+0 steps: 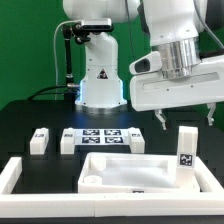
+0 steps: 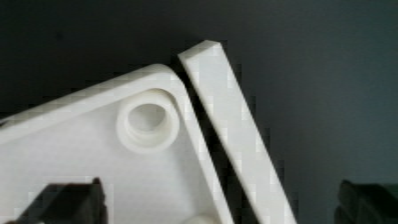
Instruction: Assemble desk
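Note:
The white desk top [image 1: 120, 172] lies at the front middle, rim up. One white leg [image 1: 186, 150] with a tag stands upright at its right end. Three more legs lie behind it: two on the exterior view's left [image 1: 40, 140] [image 1: 67, 142] and one further right [image 1: 137, 140]. My gripper [image 1: 185, 117] hangs open and empty above the right end of the top. In the wrist view the gripper [image 2: 217, 205] is open, and its dark fingertips [image 2: 63, 205] straddle a corner of the desk top [image 2: 89, 150] with a round hole [image 2: 146, 115].
The marker board [image 1: 102, 135] lies flat behind the top, between the legs. The long low white border frame [image 1: 18, 176] runs round the front; one strip of it [image 2: 222, 110] lies beside the top's corner. The robot base [image 1: 100, 75] stands at the back.

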Controlling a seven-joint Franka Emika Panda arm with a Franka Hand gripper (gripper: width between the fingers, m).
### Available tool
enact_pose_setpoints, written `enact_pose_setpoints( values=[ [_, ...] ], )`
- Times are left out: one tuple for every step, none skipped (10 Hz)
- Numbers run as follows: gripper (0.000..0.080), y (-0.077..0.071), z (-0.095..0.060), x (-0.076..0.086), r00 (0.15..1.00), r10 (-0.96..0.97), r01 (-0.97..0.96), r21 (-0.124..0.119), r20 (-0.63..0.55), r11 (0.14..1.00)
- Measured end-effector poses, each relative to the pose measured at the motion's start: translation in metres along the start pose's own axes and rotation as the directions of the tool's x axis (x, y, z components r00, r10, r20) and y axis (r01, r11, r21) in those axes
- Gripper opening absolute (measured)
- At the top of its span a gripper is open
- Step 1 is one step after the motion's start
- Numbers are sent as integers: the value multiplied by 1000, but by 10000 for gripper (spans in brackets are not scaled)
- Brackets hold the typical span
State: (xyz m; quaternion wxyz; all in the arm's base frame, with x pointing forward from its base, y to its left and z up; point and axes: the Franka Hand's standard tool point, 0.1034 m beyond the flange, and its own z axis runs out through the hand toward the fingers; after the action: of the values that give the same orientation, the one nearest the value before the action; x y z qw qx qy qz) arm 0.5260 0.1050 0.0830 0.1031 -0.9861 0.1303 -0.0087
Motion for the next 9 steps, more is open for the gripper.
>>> enact_pose_setpoints(
  values=[
    [649,13,9,-15,995,-93,95,-47,38,994],
    [649,22,13,-19,970,-239,241,-71,35,968],
    [649,34,16,-22,950,-310,312,-80,31,947],
    [649,30,15,-21,949,-314,316,-76,34,946],
    [649,30,15,-20,948,-317,319,-75,36,945],
    [649,31,15,-23,949,-311,315,-70,55,947],
    [649,32,16,-23,949,-310,313,-71,58,947],
    [649,41,23,-37,943,-301,312,-68,140,948],
    [649,56,24,-51,922,-277,307,-77,272,948]
  ],
)
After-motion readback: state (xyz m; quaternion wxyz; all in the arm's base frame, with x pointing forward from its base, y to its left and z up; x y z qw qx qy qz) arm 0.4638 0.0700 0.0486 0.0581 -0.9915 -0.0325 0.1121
